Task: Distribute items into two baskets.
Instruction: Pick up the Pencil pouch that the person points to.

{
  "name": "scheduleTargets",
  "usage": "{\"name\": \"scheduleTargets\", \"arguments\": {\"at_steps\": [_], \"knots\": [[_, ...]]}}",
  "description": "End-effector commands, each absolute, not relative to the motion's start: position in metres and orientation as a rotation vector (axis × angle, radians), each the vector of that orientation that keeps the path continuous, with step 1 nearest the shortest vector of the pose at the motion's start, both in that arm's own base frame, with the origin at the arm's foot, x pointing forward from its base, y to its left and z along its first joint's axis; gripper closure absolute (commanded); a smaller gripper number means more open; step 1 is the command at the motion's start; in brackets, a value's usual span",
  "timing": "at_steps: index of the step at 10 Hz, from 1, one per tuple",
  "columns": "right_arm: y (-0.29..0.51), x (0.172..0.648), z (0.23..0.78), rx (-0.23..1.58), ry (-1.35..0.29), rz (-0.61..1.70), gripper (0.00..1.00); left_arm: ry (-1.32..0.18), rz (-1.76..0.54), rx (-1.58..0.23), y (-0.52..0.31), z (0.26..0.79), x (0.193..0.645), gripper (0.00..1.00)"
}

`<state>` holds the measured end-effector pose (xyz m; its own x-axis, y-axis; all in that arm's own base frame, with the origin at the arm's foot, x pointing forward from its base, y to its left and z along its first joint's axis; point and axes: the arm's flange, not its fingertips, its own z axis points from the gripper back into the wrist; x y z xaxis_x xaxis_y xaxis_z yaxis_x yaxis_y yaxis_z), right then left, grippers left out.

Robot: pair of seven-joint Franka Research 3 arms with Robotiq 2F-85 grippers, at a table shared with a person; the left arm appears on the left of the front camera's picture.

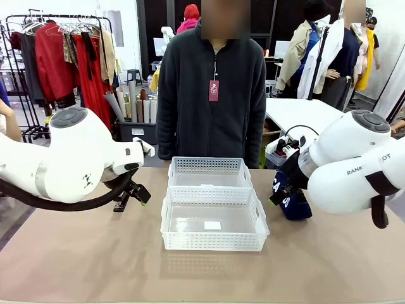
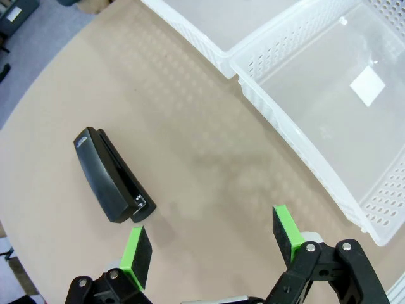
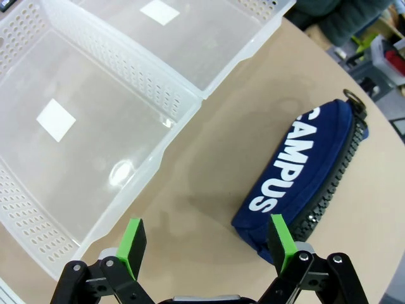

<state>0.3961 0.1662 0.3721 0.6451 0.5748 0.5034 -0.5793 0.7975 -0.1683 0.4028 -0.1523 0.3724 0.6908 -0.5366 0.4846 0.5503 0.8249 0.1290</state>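
Two translucent-white baskets stand end to end at mid-table, the near basket [image 1: 212, 242] and the far basket [image 1: 209, 166], both with nothing in them. Left of them a black stapler [image 2: 111, 183] lies flat on the table. My left gripper [image 2: 212, 237] hovers open just beside it, its green left pad [image 2: 136, 248] close to the stapler's end. A navy pouch [image 3: 304, 171] with white "CAMPUS" lettering lies right of the baskets. My right gripper [image 3: 202, 237] hangs open above the table between the pouch and a basket wall [image 3: 126, 69]. In the front view the pouch [image 1: 296, 206] sits under the right gripper [image 1: 276, 196].
A person in a dark fleece stands at the far edge behind the baskets, hands partly in sight. Bare tabletop [image 1: 95, 259] stretches in front of the baskets and to either side. Clothes racks and a white table stand farther back.
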Motion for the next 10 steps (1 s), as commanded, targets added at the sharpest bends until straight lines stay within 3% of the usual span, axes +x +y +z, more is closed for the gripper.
{"name": "scheduleTargets", "arguments": {"at_steps": [1,6,8,10], "knots": [[0.181,0.382,0.381,-0.09,-0.574,0.615,0.0,-0.489,-0.629,-0.048,-0.153,0.393,0.4,0.0],[0.204,0.348,0.407,-0.254,-0.515,0.572,0.0,-0.462,-0.616,-0.101,-0.153,0.437,0.405,0.0],[0.212,0.337,0.409,-0.158,-0.481,0.541,0.0,-0.453,-0.638,-0.082,-0.155,0.44,0.407,0.0],[0.199,0.35,0.41,-0.23,-0.516,0.591,0.0,-0.468,-0.603,-0.09,-0.159,0.439,0.404,0.0]]}}
